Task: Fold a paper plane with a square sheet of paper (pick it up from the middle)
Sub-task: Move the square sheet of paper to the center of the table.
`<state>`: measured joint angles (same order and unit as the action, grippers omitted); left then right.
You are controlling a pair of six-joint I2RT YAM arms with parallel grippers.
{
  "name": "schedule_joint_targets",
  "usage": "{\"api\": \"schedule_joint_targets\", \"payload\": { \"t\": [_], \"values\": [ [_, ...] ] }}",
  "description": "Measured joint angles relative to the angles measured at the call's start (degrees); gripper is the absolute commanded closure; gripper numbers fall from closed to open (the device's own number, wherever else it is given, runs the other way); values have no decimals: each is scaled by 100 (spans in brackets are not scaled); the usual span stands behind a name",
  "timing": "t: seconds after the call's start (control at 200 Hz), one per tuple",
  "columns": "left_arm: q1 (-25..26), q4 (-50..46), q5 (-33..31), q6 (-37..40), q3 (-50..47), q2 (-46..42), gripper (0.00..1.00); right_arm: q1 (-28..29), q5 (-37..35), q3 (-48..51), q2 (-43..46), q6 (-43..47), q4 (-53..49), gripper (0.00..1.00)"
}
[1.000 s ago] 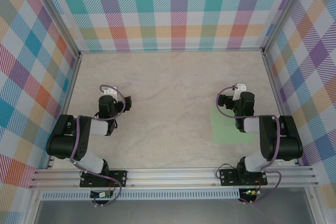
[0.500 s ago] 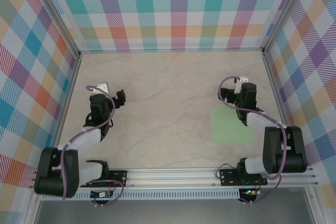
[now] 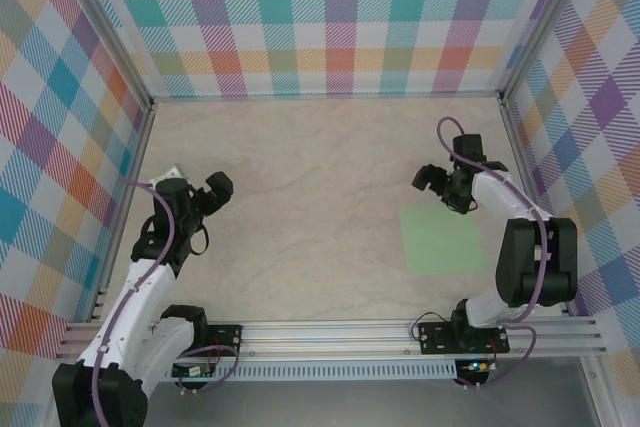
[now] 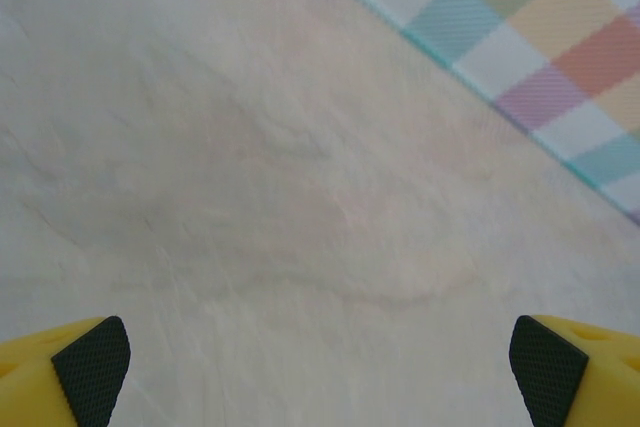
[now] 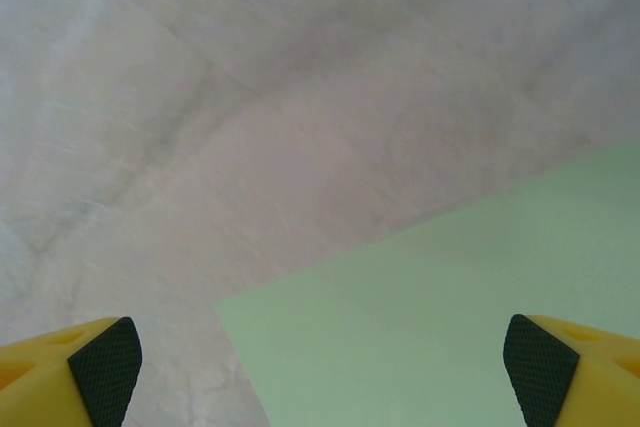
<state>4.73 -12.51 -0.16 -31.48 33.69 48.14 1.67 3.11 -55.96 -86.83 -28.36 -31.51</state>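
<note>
Pale green and thin, the square sheet of paper point(image 3: 442, 240) lies flat and unfolded on the right side of the beige marbled table point(image 3: 320, 247). Just beyond its far edge hangs the right gripper point(image 3: 437, 185), jaws spread and empty. The left gripper point(image 3: 215, 190) — equally wide, holding nothing — hovers well apart over bare table. To lift well, I judge the right gripper should centre over the sheet's middle, press lightly and pinch up a ridge. From the right wrist one corner shows — the rest is cut off, so flatness there is unclear.
</note>
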Motion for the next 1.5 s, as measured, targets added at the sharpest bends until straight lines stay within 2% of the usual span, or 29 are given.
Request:
{"api": "schedule_joint_targets", "payload": {
  "t": [0.21, 0.42, 0.56, 0.845, 1.105, 1.295, 1.505],
  "values": [
    [0, -474, 1016, -160, 13, 0, 0, 59, 15, 483, 297, -516, -328, 4],
    [2, -549, 1574, -205, -2, -98, 0, 293, 378, 573, -247, -807, -190, 5],
    [13, -564, 1738, -216, -24, -87, 0, 584, 407, 387, -643, -1086, -111, 5],
    [90, -647, 1882, -232, -24, -79, 0, 1711, 332, -398, -1408, -1799, 98, 5],
    [238, -678, 2035, -411, -319, -507, 0, 2503, 560, -848, -1805, -2509, 680, 5],
    [435, -647, 2074, -584, -549, -507, 0, 2695, 566, -949, -1805, -2430, 699, 3],
    [614, -723, 2068, -619, -522, -472, 0, 2691, -9, -1001, -1679, -1895, -37, 3]
  ]
}}
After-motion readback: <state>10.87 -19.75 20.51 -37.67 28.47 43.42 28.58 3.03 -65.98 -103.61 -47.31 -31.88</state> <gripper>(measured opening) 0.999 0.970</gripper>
